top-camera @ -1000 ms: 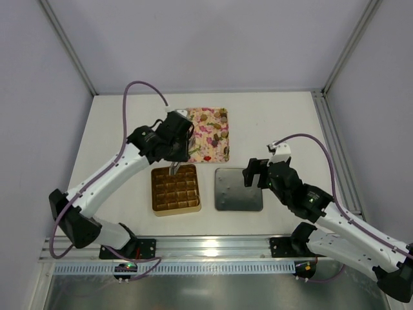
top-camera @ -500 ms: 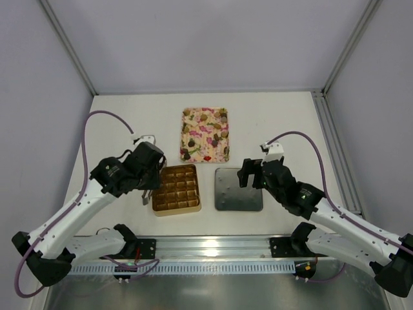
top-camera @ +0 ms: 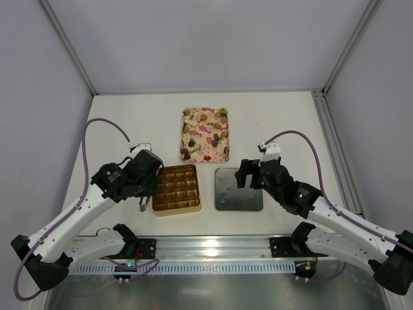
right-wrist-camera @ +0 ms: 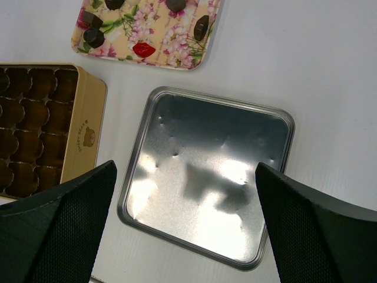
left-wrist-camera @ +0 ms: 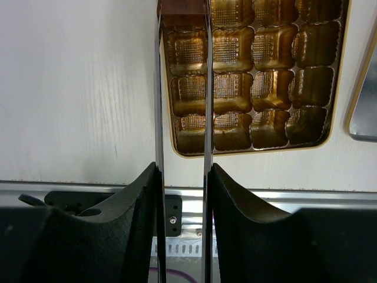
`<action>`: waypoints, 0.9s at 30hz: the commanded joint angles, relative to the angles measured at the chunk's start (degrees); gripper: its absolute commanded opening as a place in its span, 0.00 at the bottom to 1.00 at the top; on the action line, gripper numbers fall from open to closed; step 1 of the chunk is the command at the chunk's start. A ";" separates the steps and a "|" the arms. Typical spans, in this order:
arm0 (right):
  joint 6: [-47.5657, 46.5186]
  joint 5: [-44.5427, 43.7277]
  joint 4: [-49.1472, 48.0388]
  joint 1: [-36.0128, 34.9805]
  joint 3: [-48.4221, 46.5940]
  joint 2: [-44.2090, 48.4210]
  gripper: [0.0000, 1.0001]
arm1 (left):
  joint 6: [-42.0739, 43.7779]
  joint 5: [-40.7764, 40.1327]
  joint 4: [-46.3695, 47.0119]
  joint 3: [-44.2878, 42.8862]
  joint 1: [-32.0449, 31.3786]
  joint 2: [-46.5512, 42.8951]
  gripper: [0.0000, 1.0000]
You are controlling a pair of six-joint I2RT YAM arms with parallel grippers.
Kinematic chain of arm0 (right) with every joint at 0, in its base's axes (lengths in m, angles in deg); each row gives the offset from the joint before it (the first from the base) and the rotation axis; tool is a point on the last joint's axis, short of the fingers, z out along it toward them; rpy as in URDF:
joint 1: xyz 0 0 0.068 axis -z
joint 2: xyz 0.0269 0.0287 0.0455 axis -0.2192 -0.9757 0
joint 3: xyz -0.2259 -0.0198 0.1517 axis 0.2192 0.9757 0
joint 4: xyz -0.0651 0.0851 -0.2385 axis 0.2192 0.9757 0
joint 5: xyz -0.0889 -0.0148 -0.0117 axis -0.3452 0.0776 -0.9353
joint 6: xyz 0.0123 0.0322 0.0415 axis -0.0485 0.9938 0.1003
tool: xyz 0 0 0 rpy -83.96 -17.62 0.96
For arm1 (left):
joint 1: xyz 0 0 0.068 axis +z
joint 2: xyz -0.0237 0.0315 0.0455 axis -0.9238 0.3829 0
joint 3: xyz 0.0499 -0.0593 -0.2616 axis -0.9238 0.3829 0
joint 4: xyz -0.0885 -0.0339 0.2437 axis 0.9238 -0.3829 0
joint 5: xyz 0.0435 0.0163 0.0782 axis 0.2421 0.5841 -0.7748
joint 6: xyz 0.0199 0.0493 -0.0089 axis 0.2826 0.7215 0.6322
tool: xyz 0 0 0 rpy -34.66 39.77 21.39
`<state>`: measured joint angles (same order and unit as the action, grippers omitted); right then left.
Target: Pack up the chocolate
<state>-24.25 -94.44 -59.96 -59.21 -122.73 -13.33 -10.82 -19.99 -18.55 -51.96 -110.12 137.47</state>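
Observation:
The square gold box (top-camera: 175,188) lies open at front centre; its moulded cells (left-wrist-camera: 253,88) look empty. Dark chocolates and a red lip-shaped one (right-wrist-camera: 143,49) lie on the pink floral tray (top-camera: 205,134) behind it. My left gripper (top-camera: 146,195) hangs at the box's left edge, shut on thin metal tweezers (left-wrist-camera: 158,88). A brown chocolate piece (left-wrist-camera: 182,6) sits between the tweezer tips over the box's left column. My right gripper (top-camera: 248,173) is wide open and empty above the grey lid (top-camera: 239,189), which lies inside-up.
The metal rail (top-camera: 206,248) runs along the table's near edge, just below the box. The lid (right-wrist-camera: 206,177) lies close to the box's right wall (right-wrist-camera: 88,124). Cage posts stand at the far corners.
My left arm has swung from over the floral tray back toward me, to the box's left edge, carrying the tweezers. My right gripper has shifted slightly left over the lid.

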 commanded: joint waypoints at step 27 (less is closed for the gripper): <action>2.49 -0.19 3.29 -0.21 -4.61 2.17 1.00 | 8.66 2.22 9.82 -17.25 -0.17 15.85 0.48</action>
<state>-23.01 -93.26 -57.91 -59.21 -123.74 -13.05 -5.86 -19.36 -14.38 -64.55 -110.12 148.85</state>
